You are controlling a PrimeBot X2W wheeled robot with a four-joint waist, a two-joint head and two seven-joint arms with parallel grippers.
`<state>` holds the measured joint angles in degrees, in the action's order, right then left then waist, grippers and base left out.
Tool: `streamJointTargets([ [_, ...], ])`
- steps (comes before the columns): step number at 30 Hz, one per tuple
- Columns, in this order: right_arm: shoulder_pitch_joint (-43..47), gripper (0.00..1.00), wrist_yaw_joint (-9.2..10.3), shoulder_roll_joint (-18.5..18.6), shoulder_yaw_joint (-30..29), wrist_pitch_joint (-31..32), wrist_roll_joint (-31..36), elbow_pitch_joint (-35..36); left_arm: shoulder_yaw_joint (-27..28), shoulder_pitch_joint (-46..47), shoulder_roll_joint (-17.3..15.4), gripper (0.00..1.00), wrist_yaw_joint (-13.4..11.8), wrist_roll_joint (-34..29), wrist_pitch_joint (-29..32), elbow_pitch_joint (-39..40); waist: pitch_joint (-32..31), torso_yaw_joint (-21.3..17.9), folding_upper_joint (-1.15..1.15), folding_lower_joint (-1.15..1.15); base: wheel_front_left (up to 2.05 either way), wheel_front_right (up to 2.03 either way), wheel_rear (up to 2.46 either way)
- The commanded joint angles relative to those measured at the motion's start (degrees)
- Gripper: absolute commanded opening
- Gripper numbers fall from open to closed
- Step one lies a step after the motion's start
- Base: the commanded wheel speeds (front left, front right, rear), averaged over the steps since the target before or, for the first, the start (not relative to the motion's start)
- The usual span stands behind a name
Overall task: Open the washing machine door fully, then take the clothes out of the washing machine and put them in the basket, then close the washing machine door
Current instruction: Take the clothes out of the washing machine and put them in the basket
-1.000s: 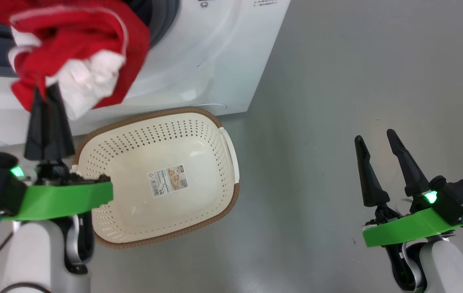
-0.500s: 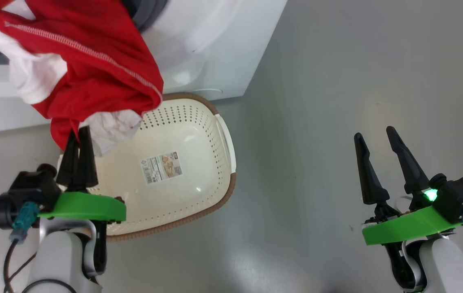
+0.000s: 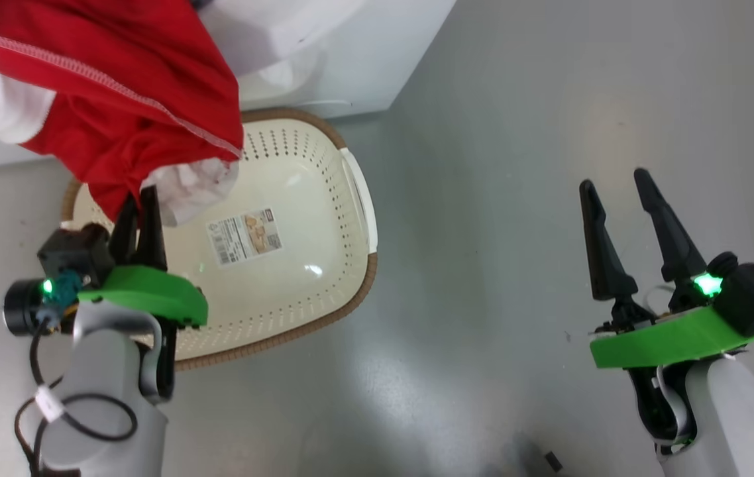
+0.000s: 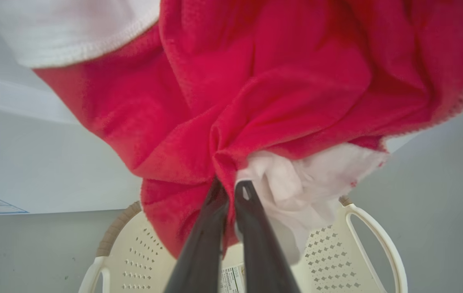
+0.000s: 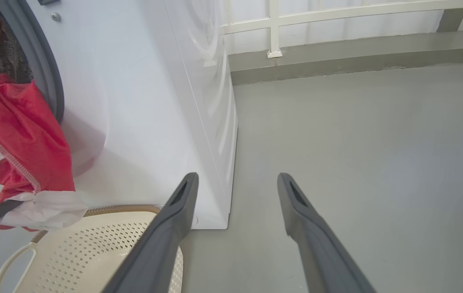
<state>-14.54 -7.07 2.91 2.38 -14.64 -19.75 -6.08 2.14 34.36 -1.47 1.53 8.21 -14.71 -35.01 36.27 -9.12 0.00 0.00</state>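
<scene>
Head view: left gripper (image 3: 139, 201) pinches the clothes (image 3: 105, 99) over the basket (image 3: 365, 265)'s left rim, the hollow lying rightward; their cut-off top perhaps touches the washing machine (image 3: 350, 66). Right gripper (image 3: 614, 180) gapes empty.

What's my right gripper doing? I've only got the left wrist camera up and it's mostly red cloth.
Observer: The right gripper is open and holds nothing. It is out over the grey floor, to the right of the basket.
Operator: Is there anything in the basket?
Observer: No. The head view shows just a paper sticker on its bottom.
Operator: Are the clothes clear of the machine?
Observer: I can't tell. In the right wrist view the upper end of the clothes overlaps the grey ring of the washing machine port.
</scene>
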Motion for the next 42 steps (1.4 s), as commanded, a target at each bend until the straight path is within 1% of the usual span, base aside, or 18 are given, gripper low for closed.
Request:
streamJointTargets([
  [1, -0.44, 1.0, -0.42, -0.01, 1.12, -0.36, -0.41, 1.62, 1.62, 0.77, -1.41, 0.1, -0.13, -0.51, -0.29, -0.12, 1.82, -0.54, 0.0, 0.0, 0.0, 0.0, 0.0],
  [2, -0.7, 1.0, -0.42, -0.01, 1.13, -0.36, -0.53, 1.67, 1.76, 1.65, -1.41, 0.12, -0.17, -0.65, -0.29, -1.0, 2.3, -0.64, 0.0, 0.0, 0.0, 0.0, 0.0],
  [3, -0.95, 1.0, -0.42, -0.01, 1.13, -0.36, -0.63, 1.69, 1.88, 2.49, -1.41, 0.16, -0.16, -0.78, -0.29, -1.81, 2.66, -0.7, 0.0, 0.0, 0.0, 0.0, 0.0],
  [7, -1.74, 1.0, -0.42, -0.02, 1.26, -0.36, -0.86, 1.73, 2.2, 5.56, -1.41, 0.37, -0.32, -1.12, -0.29, -4.47, 3.84, -0.9, 0.0, 0.0, 0.0, 0.0, 0.0],
  [10, -2.11, 1.0, -0.42, -0.02, 1.33, -0.36, -0.97, 1.71, 2.62, 7.34, -1.41, 0.48, -0.41, -1.32, -0.29, -6.27, 4.3, -0.98, 0.0, 0.0, 0.0, 0.0, 0.0],
  [11, -2.19, 1.0, -0.42, -0.02, 1.37, -0.36, -0.98, 1.7, 2.77, 7.79, -1.41, 0.56, -0.41, -1.36, -0.29, -6.69, 4.36, -1.0, 0.0, 0.0, 0.0, 0.0, 0.0],
  [12, -2.23, 1.0, -0.42, -0.02, 1.43, -0.36, -0.97, 1.66, 2.92, 8.11, -1.41, 0.71, -0.41, -1.4, -0.29, -7.04, 4.35, -1.02, 0.0, 0.0, 0.0, 0.0, 0.0],
  [13, -2.25, 1.0, -0.42, -0.02, 1.51, -0.36, -0.97, 1.63, 3.02, 8.35, -1.41, 0.8, -0.41, -1.43, -0.29, -7.3, 4.31, -1.04, 0.0, 0.0, 0.0, 0.0, 0.0],
  [14, -2.26, 1.0, -0.42, -0.02, 1.57, -0.36, -0.96, 1.61, 3.1, 8.51, -1.41, 0.91, -0.4, -1.45, -0.29, -7.46, 4.26, -1.06, 0.0, 0.0, 0.0, 0.0, 0.0],
  [15, -2.25, 1.0, -0.42, -0.02, 1.61, -0.36, -0.94, 1.62, 3.17, 8.62, -1.41, 0.99, -0.38, -1.48, -0.29, -7.54, 4.23, -1.05, 0.0, 0.0, 0.0, 0.0, 0.0],
  [16, -2.25, 1.0, -0.42, -0.02, 1.61, -0.36, -0.92, 1.63, 3.24, 8.71, -1.41, 1.0, -0.32, -1.51, -0.29, -7.6, 4.2, -1.03, 0.0, 0.0, 0.0, 0.0, 0.0],
  [24, -2.09, 1.0, -0.42, -0.02, 1.67, -0.36, -0.58, 1.45, 3.14, 7.98, -1.41, 1.0, 0.48, -1.09, -0.29, -7.15, 3.45, -0.51, 0.0, 0.0, 0.0, 0.0, 0.0],
  [26, -1.97, 1.0, -0.42, -0.02, 1.64, -0.36, -0.31, 1.41, 2.8, 7.04, -1.41, 1.0, 0.96, -0.74, -0.29, -6.13, 3.01, -0.13, 0.0, 0.0, 0.0, 0.0, 0.0],
  [33, -1.48, 1.0, -0.42, -0.03, 1.43, -0.36, 0.68, 1.37, 1.98, 4.11, -1.41, 1.0, 1.14, 1.62, -0.29, -1.97, 1.72, 1.16, 0.0, 0.0, 0.0, 0.0, 0.0],
  [42, -0.61, 1.0, -0.42, 0.62, 1.25, -0.36, 1.16, 1.36, 0.8, -1.1, -1.41, 1.0, -0.15, 3.33, -0.29, 5.73, 0.21, 2.72, 0.0, 0.0, 0.0, 0.0, 0.0],
])
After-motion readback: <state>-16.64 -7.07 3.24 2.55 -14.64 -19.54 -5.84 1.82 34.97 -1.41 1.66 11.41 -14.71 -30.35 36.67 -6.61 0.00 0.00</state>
